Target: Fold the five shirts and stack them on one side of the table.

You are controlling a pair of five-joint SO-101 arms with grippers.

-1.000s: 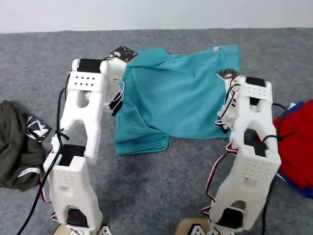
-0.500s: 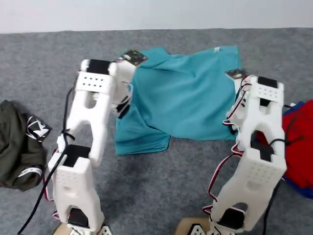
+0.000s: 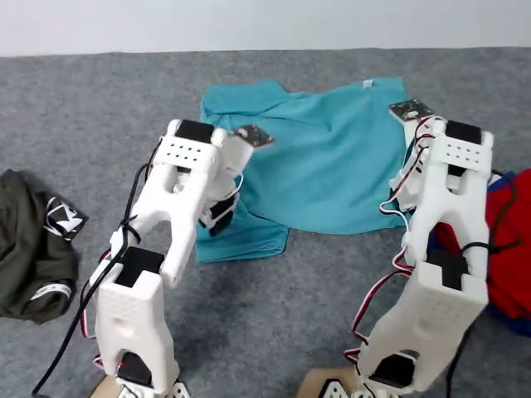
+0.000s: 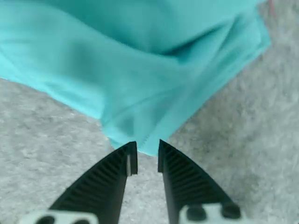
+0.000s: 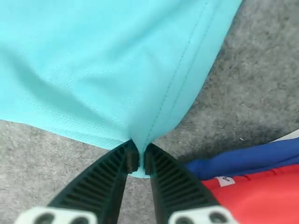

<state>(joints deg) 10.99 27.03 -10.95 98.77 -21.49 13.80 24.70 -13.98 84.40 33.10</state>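
Note:
A teal shirt (image 3: 323,166) lies spread out at the back middle of the grey table (image 3: 290,315). My left arm (image 3: 187,166) stands over its near left part. In the left wrist view my left gripper (image 4: 146,156) is open by a narrow gap, and the corner of the teal shirt (image 4: 140,93) reaches just to its tips. My right arm (image 3: 444,191) stands at the shirt's right edge. In the right wrist view my right gripper (image 5: 138,156) is shut on the hem of the teal shirt (image 5: 117,60).
A crumpled dark olive shirt (image 3: 29,240) lies at the table's left edge. A red and blue shirt (image 3: 506,240) lies at the right edge, close to my right arm, and shows as red and blue cloth (image 5: 243,177) beside the right gripper.
My left arm has swung right and toward the front, from the shirt's left side toward its near left corner. My right arm has shifted slightly right.

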